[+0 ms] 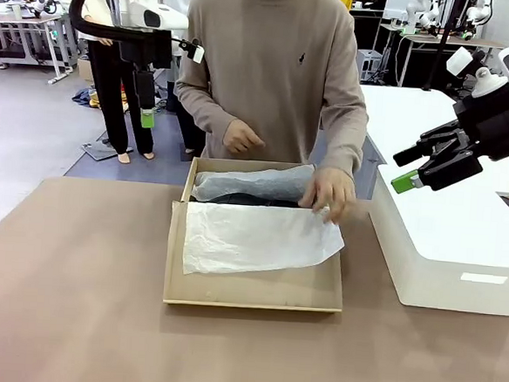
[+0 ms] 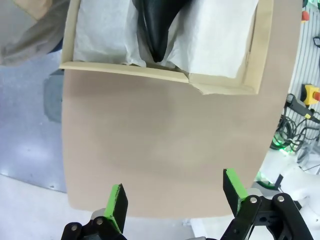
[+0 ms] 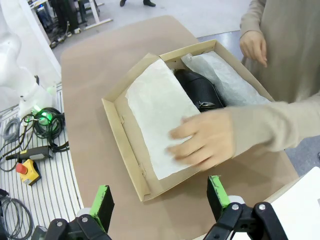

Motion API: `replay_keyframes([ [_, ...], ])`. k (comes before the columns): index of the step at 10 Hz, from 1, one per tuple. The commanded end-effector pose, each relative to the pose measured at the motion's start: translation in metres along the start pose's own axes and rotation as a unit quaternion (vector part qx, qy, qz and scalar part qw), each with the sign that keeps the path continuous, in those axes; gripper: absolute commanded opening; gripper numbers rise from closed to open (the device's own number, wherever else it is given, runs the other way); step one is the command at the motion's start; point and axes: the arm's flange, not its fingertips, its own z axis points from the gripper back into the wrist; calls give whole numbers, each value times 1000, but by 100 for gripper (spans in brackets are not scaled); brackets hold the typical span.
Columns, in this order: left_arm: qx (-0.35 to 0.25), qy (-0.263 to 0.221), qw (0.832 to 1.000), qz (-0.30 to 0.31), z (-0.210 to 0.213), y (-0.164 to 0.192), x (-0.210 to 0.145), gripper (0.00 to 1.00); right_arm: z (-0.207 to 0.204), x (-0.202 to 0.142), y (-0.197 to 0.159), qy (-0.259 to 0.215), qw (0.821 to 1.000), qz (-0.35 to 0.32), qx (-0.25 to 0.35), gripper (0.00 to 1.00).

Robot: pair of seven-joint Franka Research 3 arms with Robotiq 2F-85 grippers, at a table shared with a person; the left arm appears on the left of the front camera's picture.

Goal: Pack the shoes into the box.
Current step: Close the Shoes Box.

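You see the black glossy leather shoes (image 3: 200, 90) inside the tan cardboard shoebox (image 1: 252, 291) mid-table, a person's hand (image 1: 328, 194) on its white tissue paper (image 1: 255, 239); left gripper (image 2: 175, 186) and right gripper (image 3: 158, 187) hover spread, empty.

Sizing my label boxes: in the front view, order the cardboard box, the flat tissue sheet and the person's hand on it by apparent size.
1. cardboard box
2. flat tissue sheet
3. person's hand
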Motion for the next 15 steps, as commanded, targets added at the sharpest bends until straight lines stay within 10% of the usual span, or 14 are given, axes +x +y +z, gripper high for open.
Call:
replay_keyframes([
  [1, -2, -3, 1000, 4, 1, 0, -2, 100, -3, 1, -2, -18, 1000, 12, 4, 100],
  [3, 1, -10, 1000, -23, 2, 5, -8, 85, -3, 1, -2, -18, 1000, 12, 4, 100],
  [7, -4, -98, 988, -122, 6, 23, -51, 6, -3, 1, -2, -18, 1000, 12, 4, 100],
  [15, -87, -183, 967, -151, -10, 42, -89, 0, -3, 1, -2, -18, 1000, 12, 4, 100],
])
